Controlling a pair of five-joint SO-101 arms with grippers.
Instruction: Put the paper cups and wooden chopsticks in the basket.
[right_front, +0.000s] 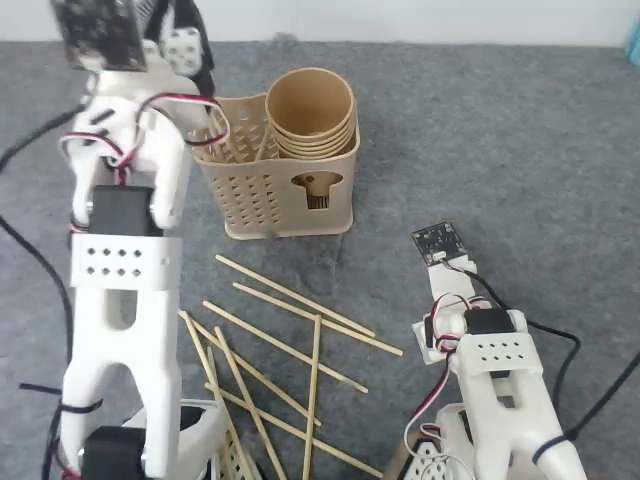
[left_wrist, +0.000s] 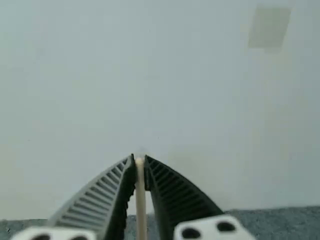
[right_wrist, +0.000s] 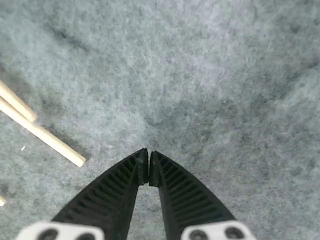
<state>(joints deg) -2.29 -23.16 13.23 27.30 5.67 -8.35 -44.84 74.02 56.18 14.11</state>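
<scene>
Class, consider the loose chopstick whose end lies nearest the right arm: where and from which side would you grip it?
Probably near that free end of the chopstick, from straight above, pinching across its width. It lies flat on the carpet, and farther along other sticks crowd it.

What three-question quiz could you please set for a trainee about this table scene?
1. True or false: the stack of brown paper cups stands inside the beige perforated plastic basket.
2. Multiple choice: what does the left gripper clamp? A) a paper cup B) a thin wooden chopstick C) nothing
3. Fill in: the right gripper, above the grey carpet, is shut and holds ____.

Key: 1 true; 2 B; 3 nothing.
</scene>
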